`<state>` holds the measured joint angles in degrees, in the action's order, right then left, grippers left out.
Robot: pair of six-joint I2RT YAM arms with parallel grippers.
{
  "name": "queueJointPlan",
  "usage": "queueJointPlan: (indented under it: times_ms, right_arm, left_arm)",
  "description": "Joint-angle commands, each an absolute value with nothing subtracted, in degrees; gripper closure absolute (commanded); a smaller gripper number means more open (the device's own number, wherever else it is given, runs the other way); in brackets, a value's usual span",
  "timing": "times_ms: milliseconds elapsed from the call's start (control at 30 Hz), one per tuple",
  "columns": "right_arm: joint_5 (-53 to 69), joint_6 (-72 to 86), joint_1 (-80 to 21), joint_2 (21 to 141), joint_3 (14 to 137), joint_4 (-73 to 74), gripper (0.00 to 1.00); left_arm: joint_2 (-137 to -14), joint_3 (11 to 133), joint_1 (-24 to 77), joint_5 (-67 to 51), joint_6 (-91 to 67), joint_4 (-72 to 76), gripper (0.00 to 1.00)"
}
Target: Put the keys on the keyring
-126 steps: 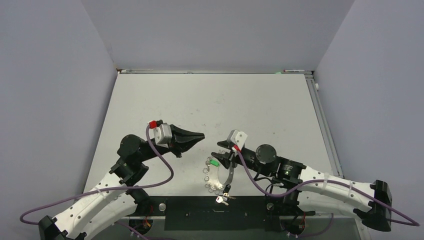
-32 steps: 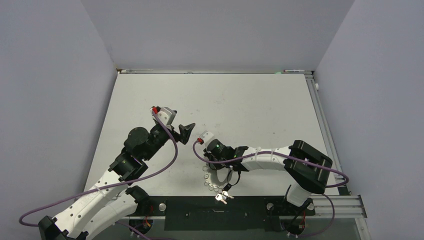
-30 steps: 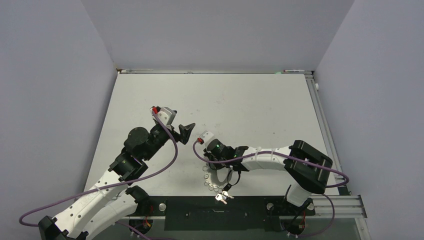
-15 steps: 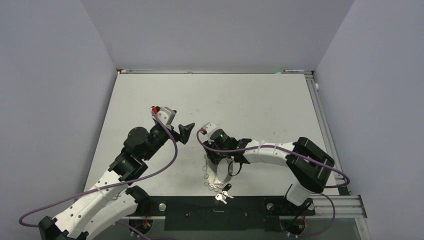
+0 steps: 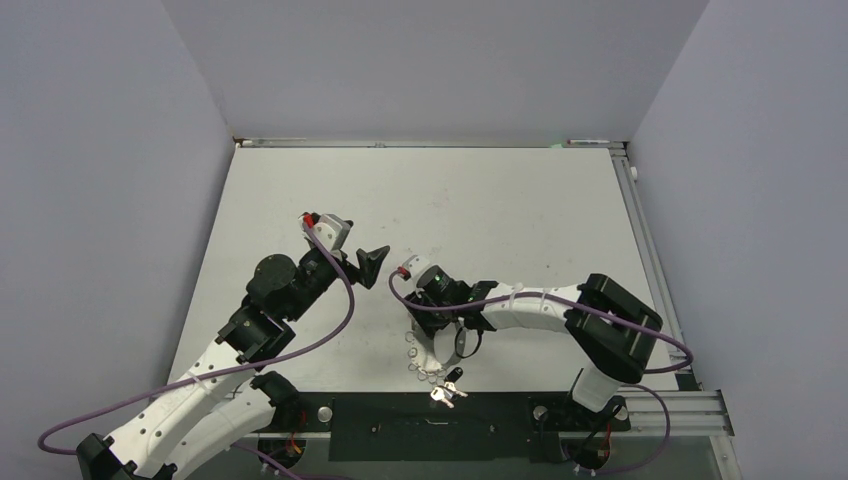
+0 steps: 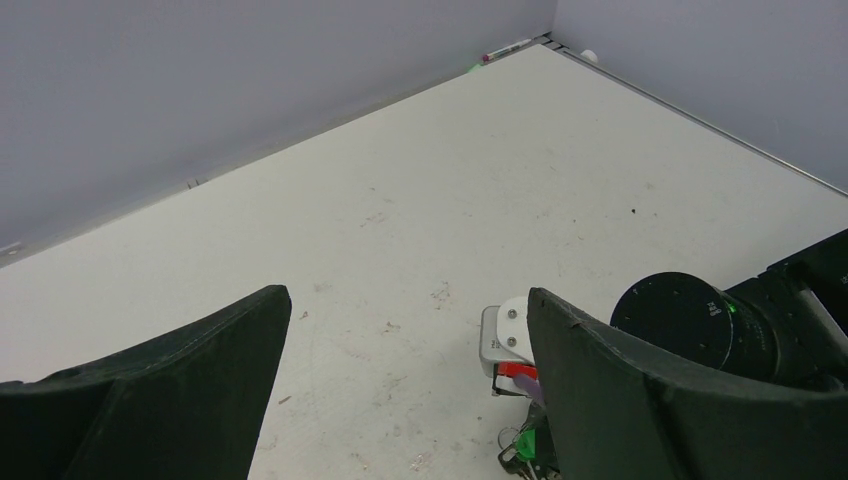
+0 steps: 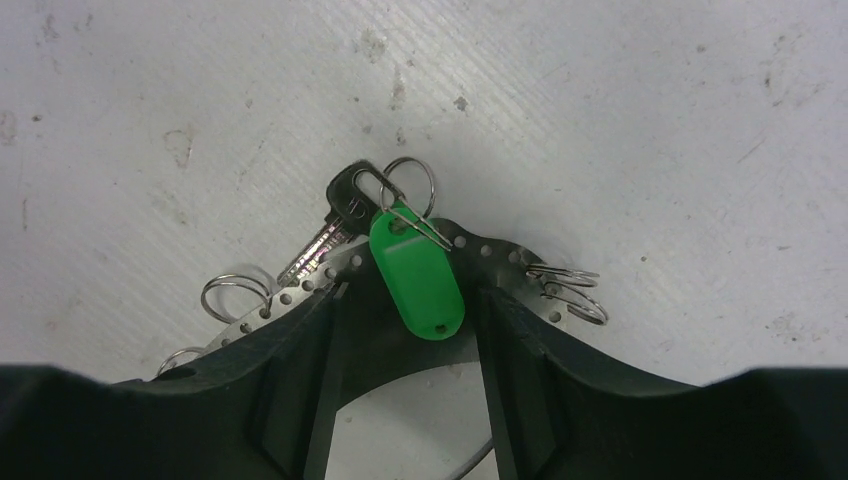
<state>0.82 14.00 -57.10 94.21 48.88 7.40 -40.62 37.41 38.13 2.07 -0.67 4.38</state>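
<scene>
In the right wrist view a bright green plastic key tag lies across the keyring (image 7: 500, 253), a pale grey band with holes and small split rings. A dark-headed key (image 7: 337, 222) lies just behind it. My right gripper (image 7: 405, 335) points down over them. It is open, its fingers (image 7: 300, 370) stand either side of the green tag, and nothing is gripped. From above, the keyring (image 5: 437, 352) curves below the right gripper (image 5: 428, 316), and two more keys (image 5: 447, 385) lie by the front edge. My left gripper (image 5: 373, 262) hangs open and empty to the left.
The right arm's wrist camera block (image 6: 505, 338) and round black joint (image 6: 682, 318) sit close in front of the left gripper's right finger (image 6: 640, 390). Purple cables (image 5: 340, 320) loop off both arms. A rail (image 5: 640, 230) runs along the table's right edge, and grey walls stand on three sides.
The right gripper has opened a little wider, and over the last second its wrist has shifted slightly away from the front edge. The left arm moved and its gripper opened before that.
</scene>
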Motion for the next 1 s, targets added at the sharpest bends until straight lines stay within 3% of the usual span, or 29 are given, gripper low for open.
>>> queueJointPlan:
  times_ms: [0,133,433,633,967]
  right_arm:
    - [-1.8,12.3,-57.4,96.6,50.6,6.9,0.5]
    - [-2.6,11.4,-57.3,98.0,51.3,6.5,0.51]
    - [-2.9,11.1,-59.4,101.4,52.4,6.7,0.82]
    - [-4.5,11.8,-59.5,101.0,54.2,7.7,0.94]
    - [-5.3,13.7,-56.8,93.0,59.6,11.8,0.95]
  left_arm:
    - [-40.0,40.1,37.7,1.3,-0.6,5.0,0.14]
    - [-40.1,40.0,37.7,1.1,-0.5,5.0,0.14]
    - [-40.0,40.1,37.7,1.1,-0.5,4.9,0.14]
    - [-40.0,40.1,37.7,1.2,-0.4,4.9,0.14]
    - [-39.9,40.1,37.7,1.5,-0.3,4.9,0.14]
